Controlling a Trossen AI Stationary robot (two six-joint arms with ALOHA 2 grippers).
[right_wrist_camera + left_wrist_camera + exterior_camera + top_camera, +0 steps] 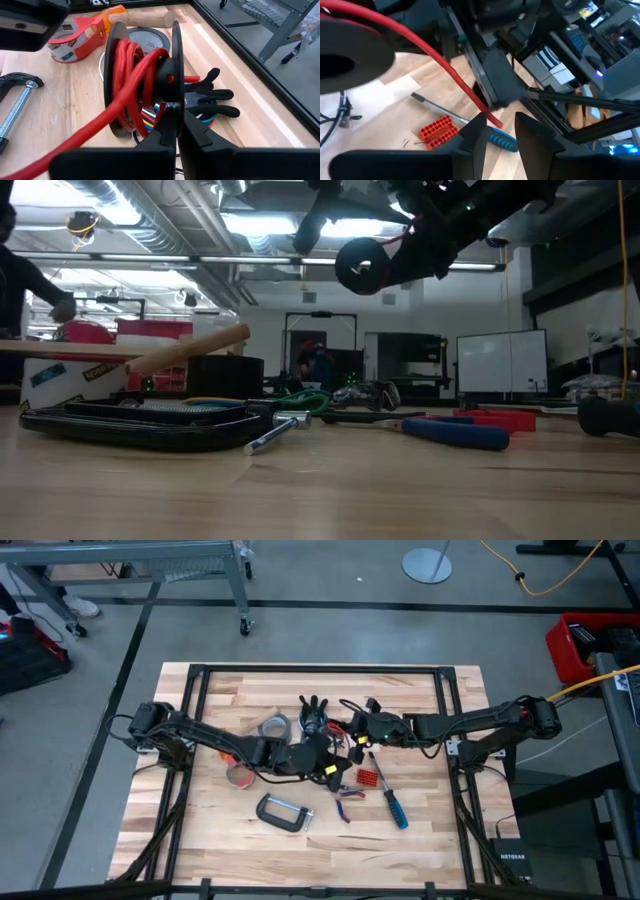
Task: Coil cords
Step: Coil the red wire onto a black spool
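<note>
Fingers on the spool and the red cord

Right fingers (177,135) are clenched on the rim of a black spool (142,75), raised above the bench (45,110). Red cord (127,65) is wound on it and runs off between the half-parted left fingers (500,131).

You're in a workshop-style lab. Butcher-block worktable (250,850) on a grey concrete floor (330,630), hand tools scattered on it: C-clamp (283,813), blue-handled screwdriver (391,800), red bit holder (371,779). Look level across: exposed ceiling ducts (150,200), whiteboard (500,360), equipment racks behind. Wheeled metal frame (225,580) beside the table.
</note>
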